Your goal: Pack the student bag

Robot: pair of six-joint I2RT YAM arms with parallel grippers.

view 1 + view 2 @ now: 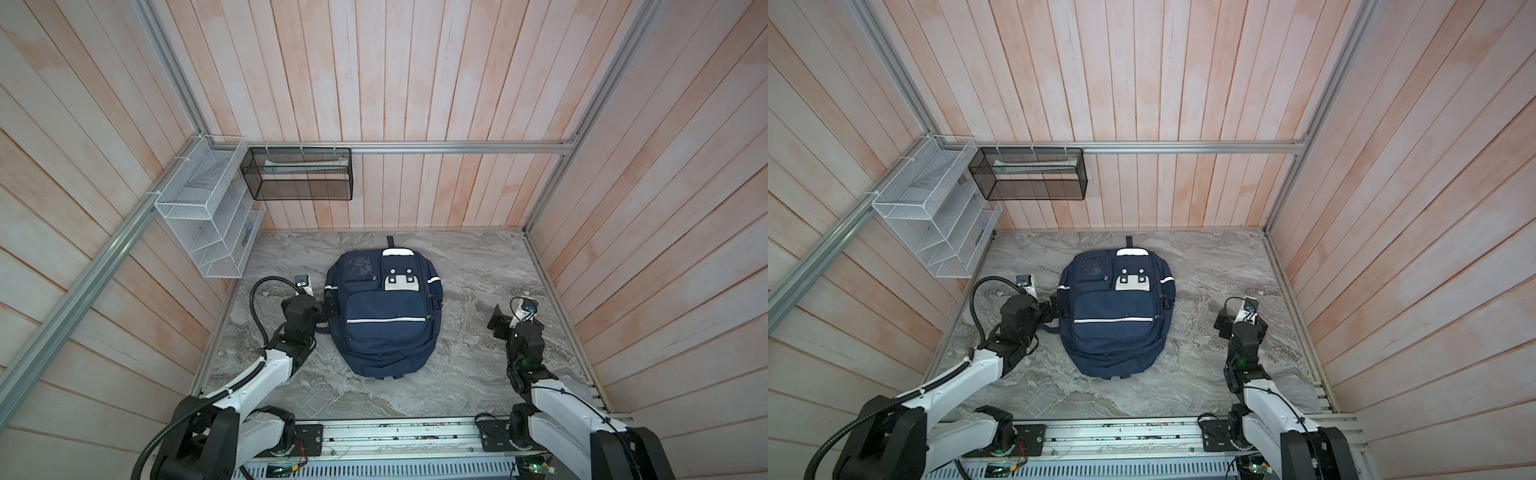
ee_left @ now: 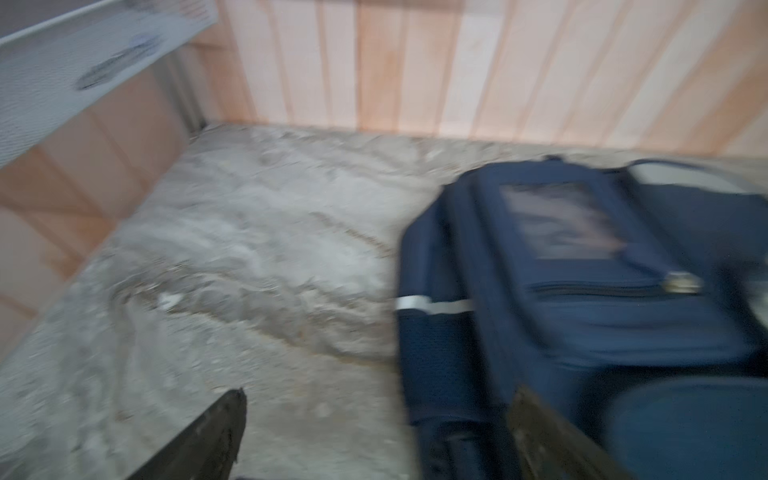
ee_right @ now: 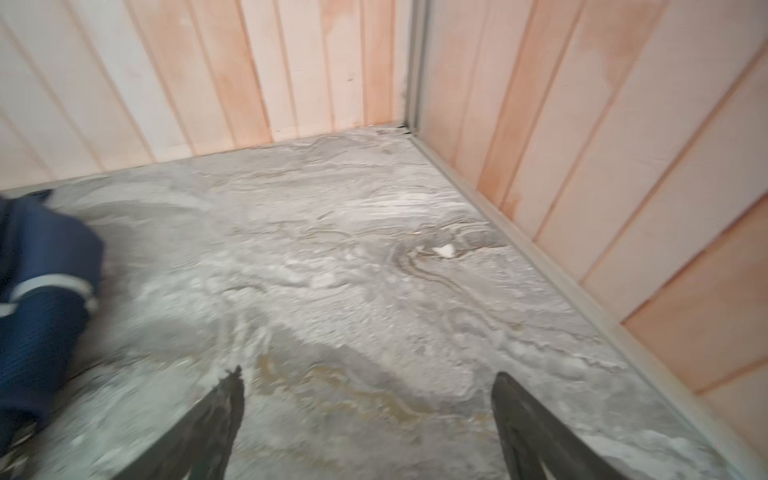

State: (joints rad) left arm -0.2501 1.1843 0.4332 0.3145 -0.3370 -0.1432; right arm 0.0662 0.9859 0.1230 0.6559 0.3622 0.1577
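A navy-blue student bag (image 1: pixel 384 316) lies flat, front pockets up, on a grey marbled surface (image 1: pixel 469 266) between two robot arms. It is just beside the left claw (image 1: pixel 329 307) and well apart from the right claw (image 1: pixel 498 322). The left claw is spread wide at the bag's side. In its wrist view (badly blurred) one of its fingers (image 2: pixel 552 436) shows in front of the blue fabric and the other over bare surface. Whether either touches the bag cannot be told. The right claw is spread wide too, pinching nothing, with the bag off to its left. Beyond the left claw two holders hang on the walls: a white wire rack (image 1: pixel 208 216) and a black mesh basket (image 1: pixel 303 174).
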